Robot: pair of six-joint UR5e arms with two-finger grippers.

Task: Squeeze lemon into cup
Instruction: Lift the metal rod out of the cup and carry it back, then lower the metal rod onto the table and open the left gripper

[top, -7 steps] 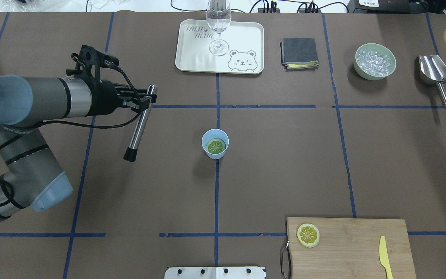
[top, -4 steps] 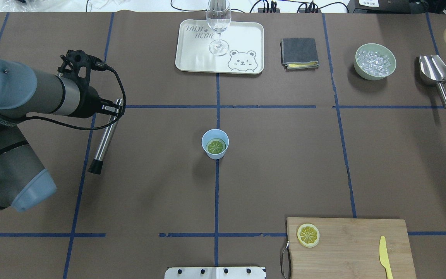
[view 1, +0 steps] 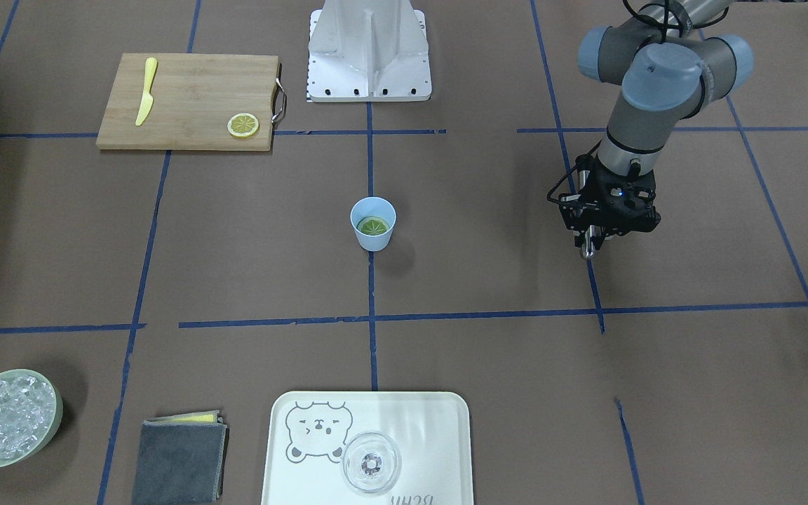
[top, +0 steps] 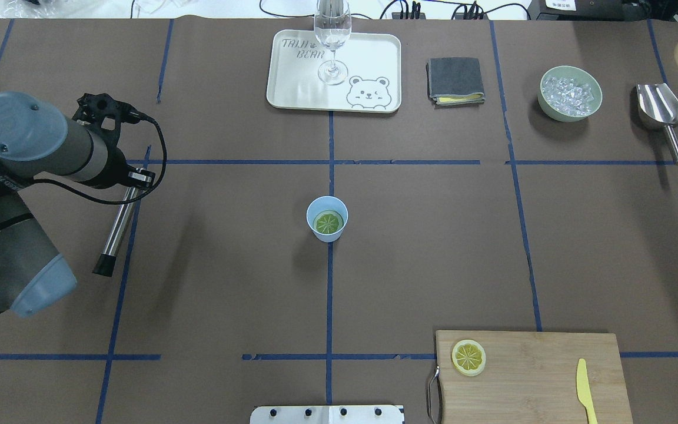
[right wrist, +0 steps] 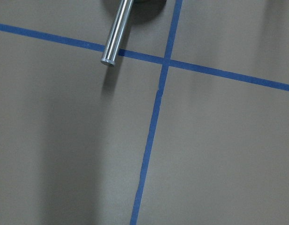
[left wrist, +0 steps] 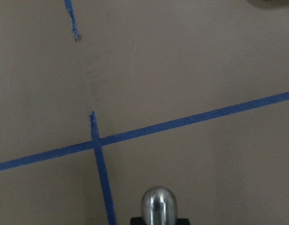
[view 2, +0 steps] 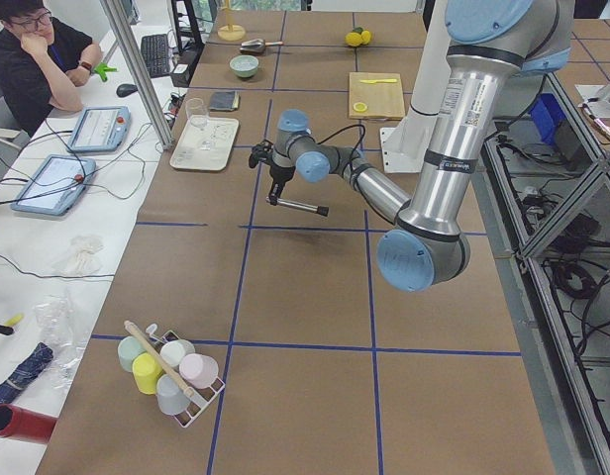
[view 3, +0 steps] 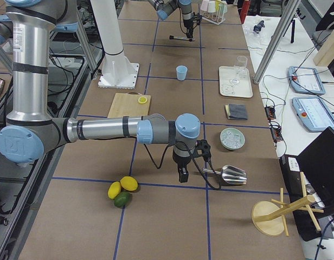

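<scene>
The light-blue cup stands at the table's middle, and the greenish lemon slice lies flat inside it. From across the table the cup and the lemon show the same way. My left gripper hangs far to the cup's left, shut on the top of a metal rod with a black tip. The left wrist view shows only the rod's rounded end over bare table. My right gripper shows only in the exterior right view, beside the scoop; I cannot tell whether it is open or shut.
At the back stand a white tray with a clear glass, a folded cloth, a bowl of ice and a metal scoop. A cutting board holds a bright yellow slice and a knife.
My left arm has swung left, away from the cup, carrying the rod with it. The cup and lemon have not moved.
</scene>
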